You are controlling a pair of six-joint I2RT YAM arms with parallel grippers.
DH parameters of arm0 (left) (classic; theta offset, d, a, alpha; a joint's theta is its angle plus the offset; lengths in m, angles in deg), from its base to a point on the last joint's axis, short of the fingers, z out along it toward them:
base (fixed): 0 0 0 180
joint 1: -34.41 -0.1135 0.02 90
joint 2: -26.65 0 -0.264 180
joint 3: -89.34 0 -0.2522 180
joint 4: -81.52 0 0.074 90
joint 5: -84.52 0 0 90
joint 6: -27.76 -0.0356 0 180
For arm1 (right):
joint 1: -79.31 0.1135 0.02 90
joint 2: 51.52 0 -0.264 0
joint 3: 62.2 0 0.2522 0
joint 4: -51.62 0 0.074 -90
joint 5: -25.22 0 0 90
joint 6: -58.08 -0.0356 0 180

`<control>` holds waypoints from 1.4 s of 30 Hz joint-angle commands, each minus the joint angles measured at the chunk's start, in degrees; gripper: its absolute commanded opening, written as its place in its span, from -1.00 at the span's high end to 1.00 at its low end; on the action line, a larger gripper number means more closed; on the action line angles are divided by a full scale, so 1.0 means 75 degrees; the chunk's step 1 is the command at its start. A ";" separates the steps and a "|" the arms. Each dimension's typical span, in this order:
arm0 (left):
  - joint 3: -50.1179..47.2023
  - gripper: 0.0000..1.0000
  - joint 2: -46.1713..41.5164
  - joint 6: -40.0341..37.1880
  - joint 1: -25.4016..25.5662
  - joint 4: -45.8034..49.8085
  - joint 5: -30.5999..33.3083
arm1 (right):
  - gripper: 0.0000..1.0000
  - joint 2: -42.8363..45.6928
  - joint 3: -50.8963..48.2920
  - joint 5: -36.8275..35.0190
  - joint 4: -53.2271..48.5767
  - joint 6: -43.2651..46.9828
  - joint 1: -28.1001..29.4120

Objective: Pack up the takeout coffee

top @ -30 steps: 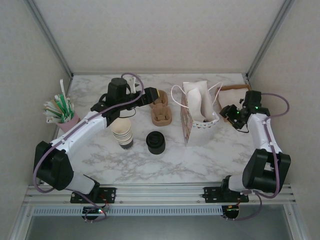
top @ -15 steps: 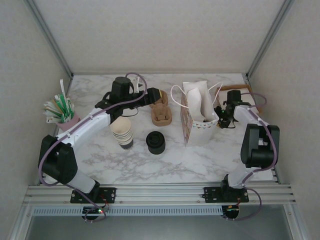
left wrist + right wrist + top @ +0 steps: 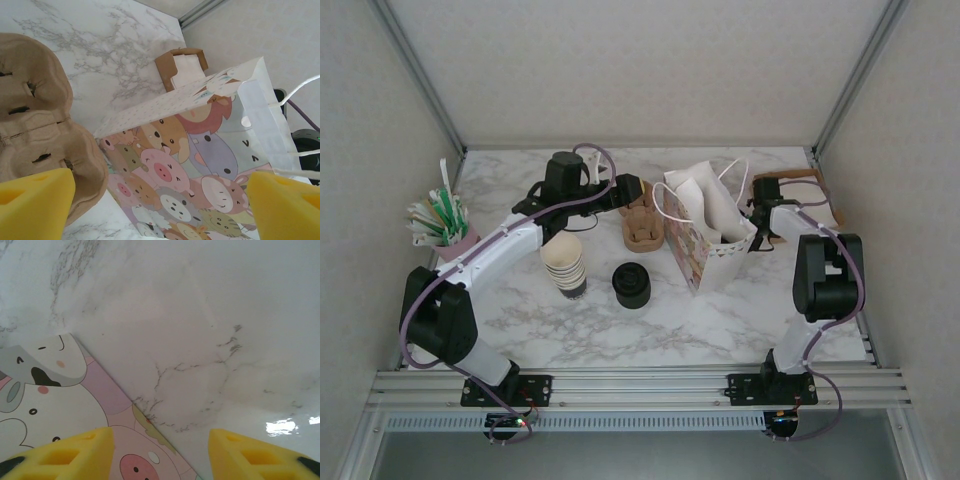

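Beside the cup carrier (image 3: 35, 115) the left gripper (image 3: 160, 202) gapes empty — the right gripper (image 3: 160, 455), half-spread, perhaps touches the paper bag (image 3: 190, 150), its inside unclear.

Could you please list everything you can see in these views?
straw cup: 1, pink, holding green and white straws, far left
cup stack: 1, cream, left of centre
black stack: 1, black, front centre, likely lids
carrier: 1, brown pulp, behind the black stack
bag: 1, white with cartoon animals, open, right of carrier
napkin box: 1, brown, far right
table: 1, white marble
left tool: 1, open, by the carrier
right tool: 1, open, at the bag's right side
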State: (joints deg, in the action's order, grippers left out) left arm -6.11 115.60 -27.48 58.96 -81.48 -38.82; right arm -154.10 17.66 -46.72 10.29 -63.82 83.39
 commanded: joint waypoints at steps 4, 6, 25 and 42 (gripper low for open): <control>0.0242 -0.77 -0.0005 0.0029 0.0030 -0.0030 -0.0172 | -0.04 0.0056 -0.0011 -0.0037 0.0029 -0.0201 0.0159; 0.0253 -0.77 -0.0008 0.0030 0.0041 -0.0040 -0.0171 | -0.04 0.0139 -0.0100 -0.0091 -0.0023 -0.0221 0.0183; 0.0330 -0.81 -0.0229 -0.0016 0.0042 0.0006 0.0111 | -0.08 0.1605 -0.1229 -0.0160 -0.0355 -0.0048 0.0259; 0.0027 -0.99 -0.1797 -0.0722 -0.0153 0.0673 0.2608 | -0.61 0.3723 -0.0904 -0.2300 -0.1391 0.0545 0.0247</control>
State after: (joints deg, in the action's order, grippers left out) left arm -6.07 105.63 -30.75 58.68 -77.83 -26.63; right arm -129.12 9.25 -58.67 2.11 -61.15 84.99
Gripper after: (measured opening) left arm 0.994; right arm 0.785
